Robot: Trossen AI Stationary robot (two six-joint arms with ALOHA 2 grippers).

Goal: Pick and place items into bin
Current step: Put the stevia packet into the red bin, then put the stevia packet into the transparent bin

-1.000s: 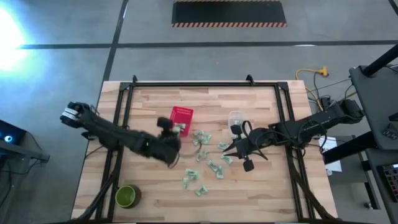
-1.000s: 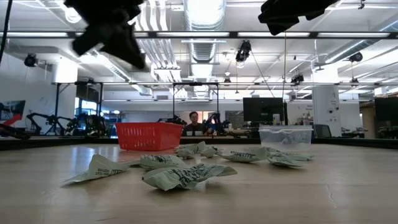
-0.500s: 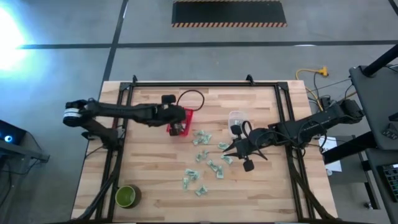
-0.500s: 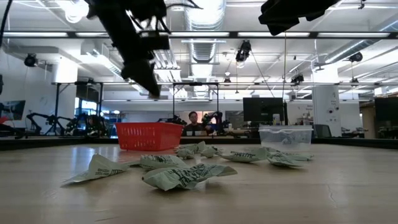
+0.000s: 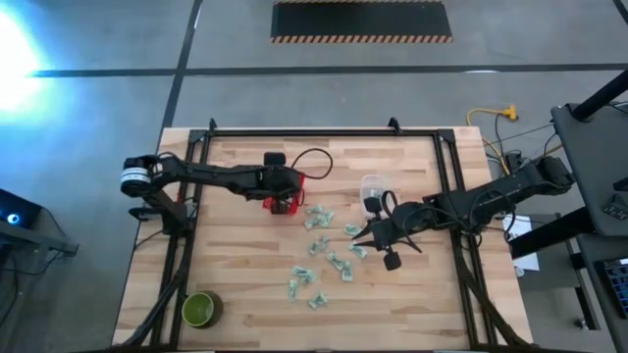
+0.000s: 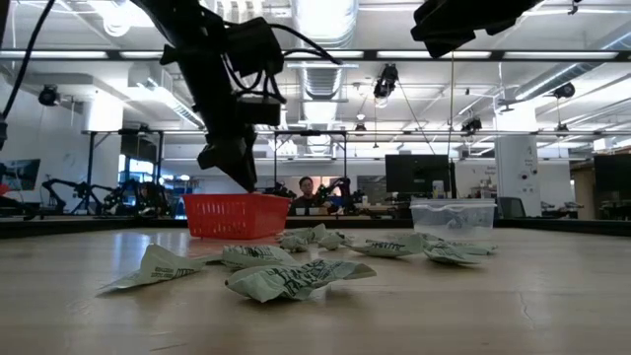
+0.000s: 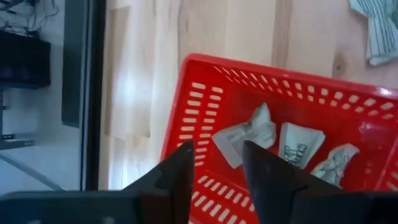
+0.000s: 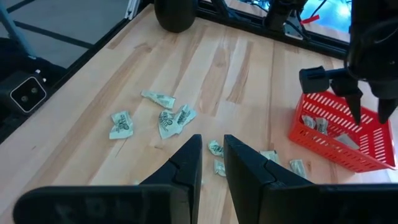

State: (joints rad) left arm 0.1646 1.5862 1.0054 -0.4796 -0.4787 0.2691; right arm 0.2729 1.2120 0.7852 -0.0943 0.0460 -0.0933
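Note:
Several pale green-and-white packets (image 5: 319, 245) lie scattered on the wooden table, right of and nearer than the red basket (image 5: 297, 179). Three more packets (image 7: 245, 137) rest on the basket's floor. My left gripper (image 7: 217, 165) hangs open just above the basket's rim (image 6: 237, 200), fingers pointing down into it, with nothing between them. My right gripper (image 8: 211, 149) hovers high over the right side of the packet pile (image 8: 168, 115). Its fingers stand a narrow gap apart and hold nothing.
A clear plastic tub (image 5: 371, 184) stands right of the basket, near my right arm. A round green bowl (image 5: 201, 310) sits at the near left corner. Black frame rails (image 5: 186, 226) run along the table's sides. A person (image 6: 308, 189) sits far behind the table.
My left gripper has swung from the table's middle toward the far edge, to above the red basket, and has come down close to its rim. My right arm has kept still.

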